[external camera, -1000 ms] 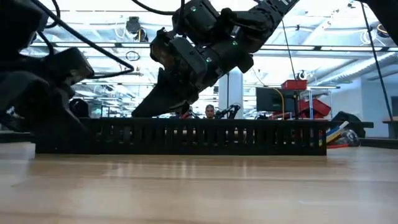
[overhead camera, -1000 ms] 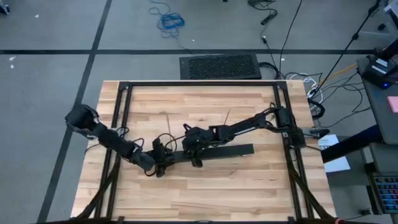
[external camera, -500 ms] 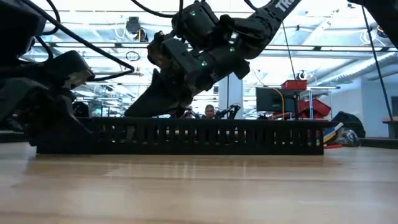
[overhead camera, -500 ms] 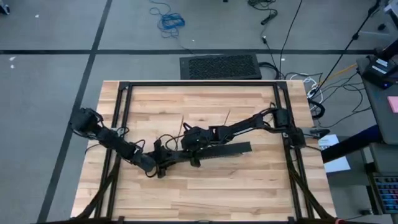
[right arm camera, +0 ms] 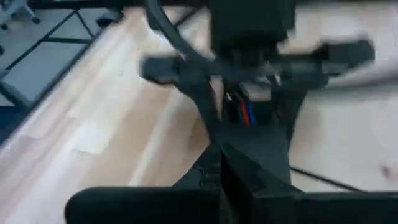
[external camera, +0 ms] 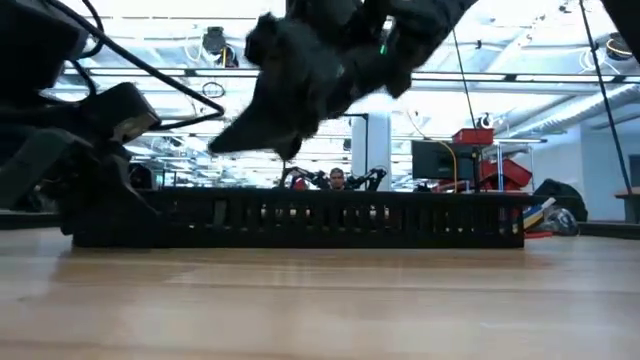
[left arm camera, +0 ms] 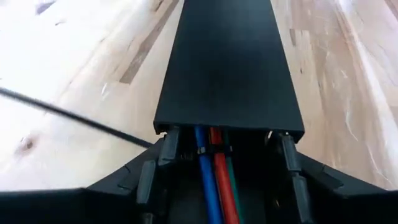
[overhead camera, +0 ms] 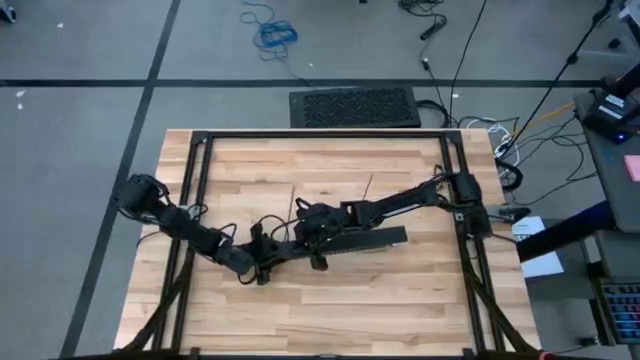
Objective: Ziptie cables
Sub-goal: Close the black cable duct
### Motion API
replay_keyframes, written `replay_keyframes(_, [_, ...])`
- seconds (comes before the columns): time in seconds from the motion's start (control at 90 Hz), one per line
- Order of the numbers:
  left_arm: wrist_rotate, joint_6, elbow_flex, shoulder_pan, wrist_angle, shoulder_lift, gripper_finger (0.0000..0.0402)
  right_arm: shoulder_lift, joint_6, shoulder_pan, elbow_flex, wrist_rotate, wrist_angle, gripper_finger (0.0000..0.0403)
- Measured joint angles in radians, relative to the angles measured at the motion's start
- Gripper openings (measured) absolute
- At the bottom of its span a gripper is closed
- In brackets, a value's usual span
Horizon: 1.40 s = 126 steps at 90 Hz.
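At the table's middle, the high view only shows both arms meeting over the black bar (overhead camera: 345,243); the cables don't show there. The left wrist view does: blue, red and green cables (left arm camera: 214,177) run into the bar's end, with the left gripper (left arm camera: 217,180) clamped on the bar there. Right gripper (overhead camera: 312,226) sits above the bar, can't tell if its fingers are apart.
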<state>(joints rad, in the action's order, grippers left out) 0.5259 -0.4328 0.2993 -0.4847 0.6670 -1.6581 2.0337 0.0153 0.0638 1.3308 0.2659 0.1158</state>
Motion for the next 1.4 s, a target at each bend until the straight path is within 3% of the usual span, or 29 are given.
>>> replay_keyframes(0.311, [-0.089,0.105,0.074,0.110,-0.007,-0.012,0.0243,-0.093,-0.001,0.031,0.001,-0.223,-0.416,0.0000])
replay_keyframes(0.478, [-0.162,0.136,0.131,0.166,0.008,-0.078,0.0243,-0.093,0.002,0.054,0.002,-0.260,-0.509,0.0000])
replay_keyframes(0.8, [-0.206,0.228,0.295,0.209,0.008,-0.216,0.0243,-0.068,-0.001,0.047,0.005,-0.224,-0.484,0.0000])
replay_keyframes(1.4, [-0.227,0.194,0.312,0.211,-0.013,-0.196,0.0246,-0.053,-0.005,0.042,0.005,-0.215,-0.475,0.0000])
